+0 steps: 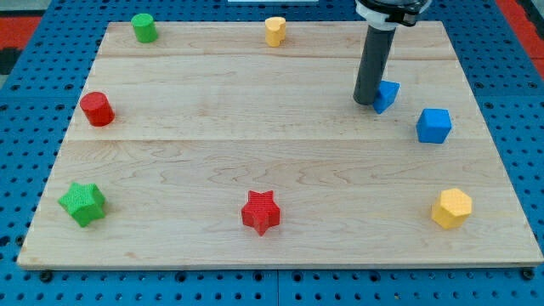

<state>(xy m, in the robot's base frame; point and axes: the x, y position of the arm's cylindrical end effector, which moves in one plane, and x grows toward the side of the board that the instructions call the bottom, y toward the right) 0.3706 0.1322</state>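
Note:
My tip (365,102) rests on the wooden board (272,161) toward the view's upper right. It touches the left side of a small blue block (388,95), partly hidden behind the rod. A blue cube (433,126) lies a little further right and lower, apart from both. A yellow heart-shaped block stands near the top edge, left of the rod.
A green cylinder (144,27) sits at the top left and a red cylinder (97,109) at the left edge. Along the bottom lie a green star (82,203), a red star (261,212) and a yellow hexagonal block (450,208). Blue pegboard surrounds the board.

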